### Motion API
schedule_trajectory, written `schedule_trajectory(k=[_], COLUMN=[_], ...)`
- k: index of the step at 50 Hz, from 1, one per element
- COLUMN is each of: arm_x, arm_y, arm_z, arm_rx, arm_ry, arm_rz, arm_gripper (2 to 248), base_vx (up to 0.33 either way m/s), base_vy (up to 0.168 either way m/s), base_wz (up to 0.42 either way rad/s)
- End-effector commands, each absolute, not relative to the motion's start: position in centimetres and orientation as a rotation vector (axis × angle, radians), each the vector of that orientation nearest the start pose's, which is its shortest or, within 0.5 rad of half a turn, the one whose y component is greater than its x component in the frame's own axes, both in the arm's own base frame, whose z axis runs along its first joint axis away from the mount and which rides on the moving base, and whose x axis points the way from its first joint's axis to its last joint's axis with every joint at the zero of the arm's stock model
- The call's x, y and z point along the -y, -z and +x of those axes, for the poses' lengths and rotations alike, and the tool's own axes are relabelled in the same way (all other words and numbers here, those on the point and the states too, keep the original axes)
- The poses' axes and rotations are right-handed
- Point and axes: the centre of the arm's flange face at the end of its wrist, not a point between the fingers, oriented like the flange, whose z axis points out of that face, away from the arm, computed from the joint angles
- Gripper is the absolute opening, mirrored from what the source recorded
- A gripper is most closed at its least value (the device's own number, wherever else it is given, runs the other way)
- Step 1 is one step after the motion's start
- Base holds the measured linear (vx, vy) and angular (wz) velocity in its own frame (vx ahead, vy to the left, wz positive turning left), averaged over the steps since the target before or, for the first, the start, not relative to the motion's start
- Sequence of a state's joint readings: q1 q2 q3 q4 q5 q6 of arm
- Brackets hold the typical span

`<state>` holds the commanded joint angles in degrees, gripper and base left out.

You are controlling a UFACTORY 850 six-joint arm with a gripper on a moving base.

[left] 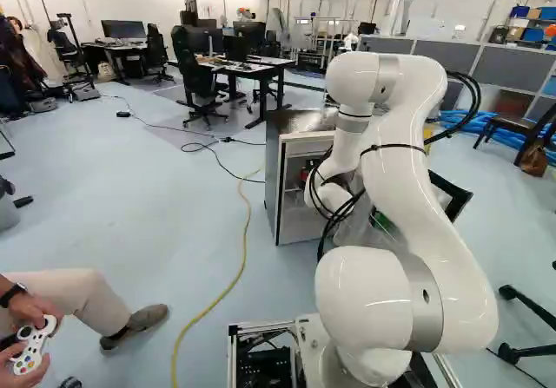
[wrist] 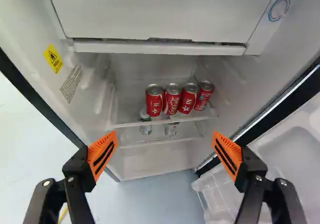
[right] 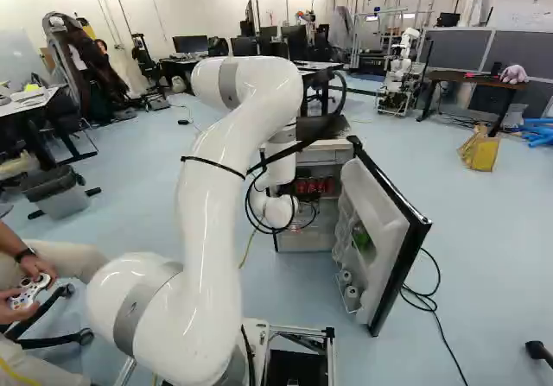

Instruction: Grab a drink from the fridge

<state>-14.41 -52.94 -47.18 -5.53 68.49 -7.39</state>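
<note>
The fridge (left: pixel 300 225) stands beyond the arm (right: pixel 212 218), its door (right: pixel 382 230) open to the right, presumably clearing a way in. The gripper (wrist: pixel 165 143) faces inside, fingers wide apart, likely to fit around one of the red cans (wrist: pixel 172 99) on the far shelf (wrist: pixel 130 124).

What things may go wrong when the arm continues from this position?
The red cans stand side by side, so the open end effector might knock a neighbour when it takes one. Its wide-spread fingers could also catch the shelf edge. The fridge door stands open beside the arm, which might bump it.
</note>
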Motion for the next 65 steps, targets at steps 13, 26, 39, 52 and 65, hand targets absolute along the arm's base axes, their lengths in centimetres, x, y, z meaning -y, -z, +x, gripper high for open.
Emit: schedule_trajectory(k=[13, 26, 39, 52, 65], arm_x=[11.6, 11.7, 11.7, 11.6, 11.7], arm_y=[-10.2, -8.8, -8.5, -8.3, -7.9], arm_z=[48.5, 48.6, 48.7, 49.8, 51.2], arm_rx=[-0.141, -0.244, -0.249, -0.239, -0.228], arm_ry=[1.659, 1.623, 1.621, 1.639, 1.666], arm_rz=[-2.783, -2.751, -2.749, -2.737, -2.722], arm_gripper=[247, 247, 247, 247, 247], base_vx=[0.000, 0.000, 0.000, 0.000, 0.000], base_vy=[0.000, 0.000, 0.000, 0.000, 0.000], base_wz=[0.000, 0.000, 0.000, 0.000, 0.000])
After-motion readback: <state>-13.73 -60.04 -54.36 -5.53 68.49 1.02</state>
